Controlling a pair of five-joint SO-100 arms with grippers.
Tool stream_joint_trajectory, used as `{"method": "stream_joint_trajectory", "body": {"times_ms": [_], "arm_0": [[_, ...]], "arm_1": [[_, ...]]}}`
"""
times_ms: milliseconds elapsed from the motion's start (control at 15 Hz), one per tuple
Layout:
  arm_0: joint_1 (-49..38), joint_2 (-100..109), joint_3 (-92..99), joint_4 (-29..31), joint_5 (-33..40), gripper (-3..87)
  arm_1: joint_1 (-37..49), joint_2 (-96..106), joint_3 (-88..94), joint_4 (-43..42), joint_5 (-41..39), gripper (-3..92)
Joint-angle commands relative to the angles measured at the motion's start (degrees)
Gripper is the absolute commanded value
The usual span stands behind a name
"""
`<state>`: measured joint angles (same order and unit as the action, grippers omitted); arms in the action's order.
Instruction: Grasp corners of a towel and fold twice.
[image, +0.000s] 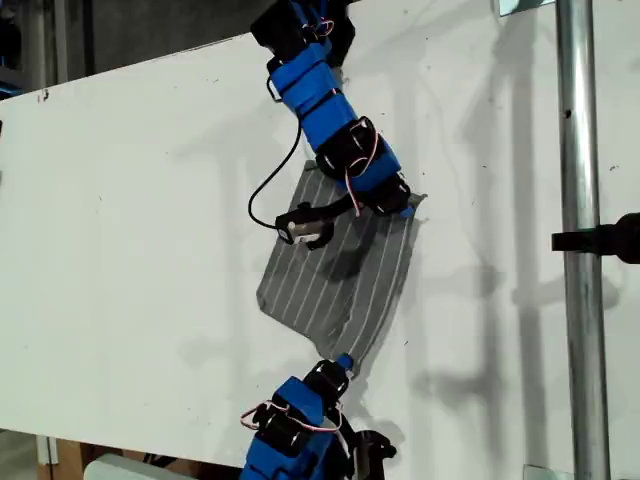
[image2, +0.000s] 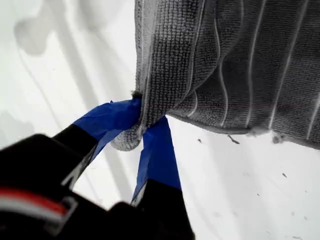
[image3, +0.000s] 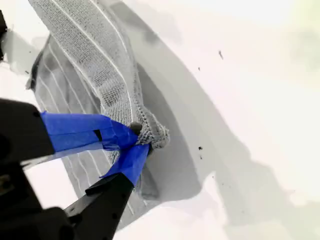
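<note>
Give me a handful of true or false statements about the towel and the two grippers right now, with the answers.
1. My first gripper is shut on a corner of the towel. True.
2. My second gripper hangs open above bare table. False: its blue-taped fingers pinch a bunched bit of the towel.
3. The towel is gray with narrow white stripes. True.
4. The towel is draped over the metal pole. False: it lies on the white table, apart from the pole at the exterior view's right.
5. The towel lies perfectly flat. False: the pinched parts are gathered and lifted.
</note>
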<state>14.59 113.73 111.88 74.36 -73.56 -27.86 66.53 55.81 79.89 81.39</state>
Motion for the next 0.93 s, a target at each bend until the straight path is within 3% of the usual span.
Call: {"method": "stream_joint_trajectory", "body": {"times_ms": [0, 333, 600, 867], "arm_0": [[-8.8, 2.3, -0.4, -0.3, 7.7, -2.9], [-27.6, -0.5, -7.1, -2.3, 27.2, -2.9], [-40.3, -18.7, -28.2, 0.1, 41.9, -2.9], [-44.6, -31.0, -46.1, 5.6, 46.5, -2.9]], "arm_1": [[3.9, 5.8, -0.4, 7.3, 0.6, -0.2], [13.7, 14.6, 11.2, 23.2, 1.1, -0.2], [27.0, 28.6, 24.2, 24.0, -8.5, -0.2], [37.5, 35.5, 24.7, 24.7, -18.8, -0.2]]}}
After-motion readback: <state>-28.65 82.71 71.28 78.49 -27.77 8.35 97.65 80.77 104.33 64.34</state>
